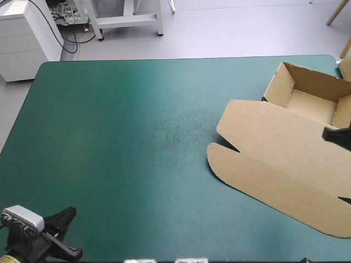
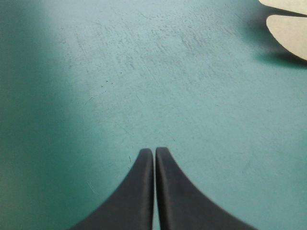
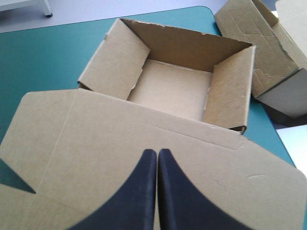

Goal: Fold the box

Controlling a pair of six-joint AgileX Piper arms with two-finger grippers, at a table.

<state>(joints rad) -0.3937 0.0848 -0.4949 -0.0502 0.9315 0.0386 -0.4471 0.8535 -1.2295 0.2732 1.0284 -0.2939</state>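
The brown box (image 1: 285,153) lies at the table's right side as an open tray (image 3: 172,91) with four raised walls, its lid (image 3: 120,143) flat toward the table's middle. My right gripper (image 3: 157,152) is shut, holds nothing, and hovers over the lid just short of the tray's near wall; it does not touch the board. In the high view only its black tip (image 1: 330,133) enters from the right edge. My left gripper (image 2: 154,151) is shut and holds nothing over bare teal-green cover at the near left corner, far from the box. The lid's rounded flaps (image 2: 288,28) show far ahead of it.
A second brown box (image 3: 259,43) stands just beyond the table's right edge, next to the tray. The teal-green table (image 1: 126,137) stretches bare to the left of the lid. The table's far right corner (image 1: 329,57) lies close behind the tray.
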